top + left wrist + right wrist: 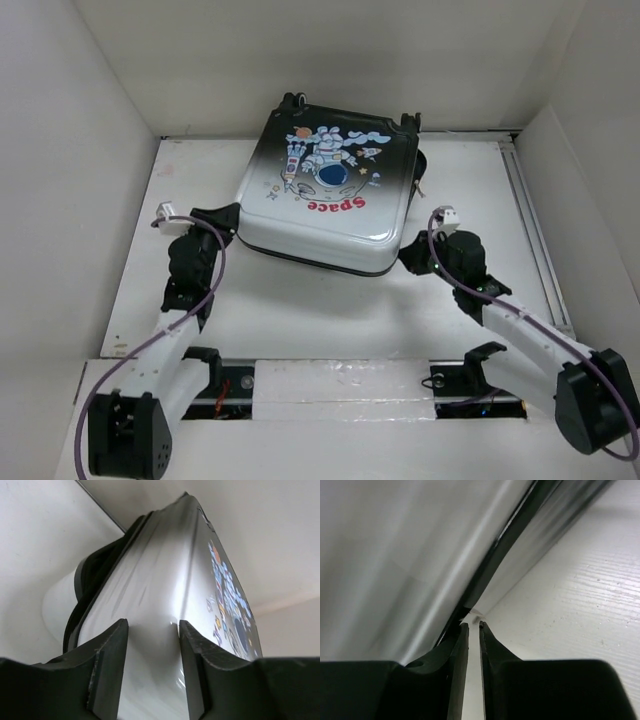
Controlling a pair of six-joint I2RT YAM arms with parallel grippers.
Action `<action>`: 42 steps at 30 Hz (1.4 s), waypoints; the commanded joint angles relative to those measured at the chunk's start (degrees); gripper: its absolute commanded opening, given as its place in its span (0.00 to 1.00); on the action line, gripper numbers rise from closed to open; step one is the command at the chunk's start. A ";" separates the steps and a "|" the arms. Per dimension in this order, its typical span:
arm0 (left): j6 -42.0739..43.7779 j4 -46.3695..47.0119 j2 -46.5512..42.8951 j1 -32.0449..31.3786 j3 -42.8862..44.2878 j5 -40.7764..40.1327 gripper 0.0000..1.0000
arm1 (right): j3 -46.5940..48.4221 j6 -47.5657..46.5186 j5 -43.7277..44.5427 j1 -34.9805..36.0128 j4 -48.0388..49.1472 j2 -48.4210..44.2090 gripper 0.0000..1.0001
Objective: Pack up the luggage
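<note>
1. The left gripper [152, 625] fills the bottom of the frame, its two black fingers [107, 670] standing apart.
2. The luggage [165, 570] rises from the gap between them towards the top centre, its glossy white shell darkening near the top.
3. The cartoon print [227, 600] runs down the right face, seen at a steep angle.
4. A dark fabric seam [95, 580] edges the left side.

The only word that can be read is "Space", in red letters on the printed shell of the luggage [325, 195]. It sits between the left pincer [228, 216] and the right pincer [408, 257], beyond both, and appears upside down from above. In the left wrist view the print is too oblique to read.
</note>
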 commanded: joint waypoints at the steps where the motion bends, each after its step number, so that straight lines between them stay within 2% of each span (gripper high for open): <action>1: 2.12 -11.04 -7.36 -1.16 -4.95 8.18 0.37 | 1.76 -2.61 -4.76 0.02 7.99 4.24 0.21; 6: 4.75 -20.80 -15.13 -1.16 -5.48 11.17 0.37 | 1.76 -3.14 -4.77 -1.12 11.25 10.14 0.28; 11: 8.97 -27.84 -18.82 -1.16 -5.48 13.27 0.40 | 1.23 -3.93 -3.63 -1.13 11.25 10.14 0.44; 12: 8.98 -28.37 -19.35 -1.16 -5.48 14.06 0.43 | 1.23 -3.93 -3.11 -1.13 11.86 10.14 0.45; 15: 8.11 -24.44 -18.83 -1.16 -9.85 19.16 0.51 | 1.93 -3.93 -2.49 -1.13 12.66 10.14 0.45; 18: 4.33 -14.61 -16.55 -1.16 -12.59 24.96 0.64 | 1.94 -5.24 -2.49 -1.13 14.23 10.76 0.45; 19: 3.54 -10.49 -15.76 -1.16 -12.60 26.19 0.66 | 2.46 -5.86 -2.49 -1.13 15.02 11.46 0.45; 23: 3.44 -5.44 -12.15 -2.92 -10.06 27.87 0.70 | 2.47 -8.05 -4.15 -1.13 20.20 13.48 0.45; 24: 4.49 -5.44 -11.45 -4.40 -8.92 24.48 0.70 | 2.47 -8.58 -5.46 -1.65 22.91 13.48 0.45; 27: 8.53 -5.44 -8.11 -16.33 -3.04 14.46 0.70 | 1.32 -9.12 -8.45 -1.65 26.62 14.10 0.45; 28: 9.58 -5.44 -7.41 -20.63 0.37 4.33 0.71 | 1.32 -9.73 -9.25 -1.65 26.63 14.10 0.45; 29: 12.03 -5.44 -5.75 -29.38 1.97 -1.34 0.71 | 1.32 -9.73 -9.25 -1.65 27.24 14.10 0.45; 30: 13.27 -5.44 -4.51 -33.73 3.29 -6.44 0.72 | 1.32 -10.25 -9.25 -2.18 28.03 14.10 0.45; 31: 14.24 -4.92 -3.11 -37.77 4.53 -15.98 0.72 | 0.71 -10.26 -9.25 -2.18 28.99 13.58 0.45; 32: 14.25 -4.91 -0.22 -44.95 6.10 -19.99 0.72 | 0.19 -10.26 -9.95 -2.18 29.96 13.57 0.45; 33: 14.25 -4.91 1.03 -47.37 6.12 -23.33 0.72 | -0.52 -10.26 -10.57 -2.88 31.01 13.57 0.45; 34: 13.04 -4.22 2.08 -48.61 6.12 -25.02 0.72 | -0.52 -9.74 -11.36 -2.88 31.98 13.57 0.45; 37: 10.13 -1.41 5.07 -47.49 3.23 -22.94 0.72 | 0.00 -9.12 -13.82 -3.50 33.48 15.75 0.45; 42: 10.03 1.32 9.64 -46.43 2.60 -22.57 0.72 | 0.00 -6.40 -18.13 -3.50 38.93 18.32 0.38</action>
